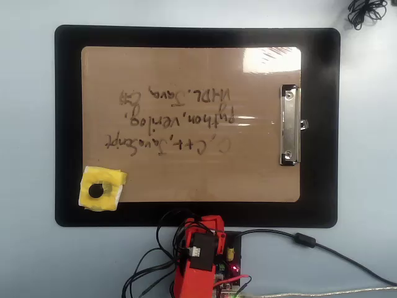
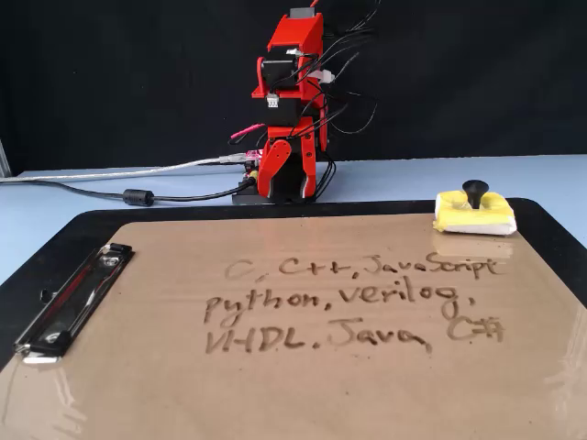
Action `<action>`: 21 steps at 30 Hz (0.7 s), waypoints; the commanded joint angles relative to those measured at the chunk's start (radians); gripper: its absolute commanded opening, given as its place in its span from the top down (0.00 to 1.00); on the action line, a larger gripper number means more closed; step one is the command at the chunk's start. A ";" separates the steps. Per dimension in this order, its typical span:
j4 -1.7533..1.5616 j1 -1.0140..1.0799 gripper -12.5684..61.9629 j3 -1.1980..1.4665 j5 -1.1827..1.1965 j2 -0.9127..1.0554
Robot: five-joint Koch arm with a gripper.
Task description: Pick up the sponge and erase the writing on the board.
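Sponge (image 1: 102, 188) on board's (image 1: 186, 180) corner, clear of writing (image 1: 177, 119).

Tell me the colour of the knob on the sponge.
Black. The knob stands up from the yellow sponge, clearest in the fixed view.

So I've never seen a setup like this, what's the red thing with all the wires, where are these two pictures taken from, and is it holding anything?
The red thing is a small hobby robot arm, folded up at the table's edge. Its jaws are tucked in, so I cannot tell if they are open, and nothing is visibly held. One picture looks straight down from above; the other is a fixed camera low at the opposite side, facing the arm. On the pale blue table lies a black mat, and on it a brown clipboard with a silver clip. Marker writing lists programming languages in three lines. A small yellow sponge with a black knob sits on the clipboard's corner nearest the arm, untouched.
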 commanded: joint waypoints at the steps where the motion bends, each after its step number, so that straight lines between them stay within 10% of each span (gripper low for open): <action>1: 0.012 0.048 0.37 0.012 -0.250 0.081; 21: -0.006 0.054 0.40 0.015 -0.250 0.084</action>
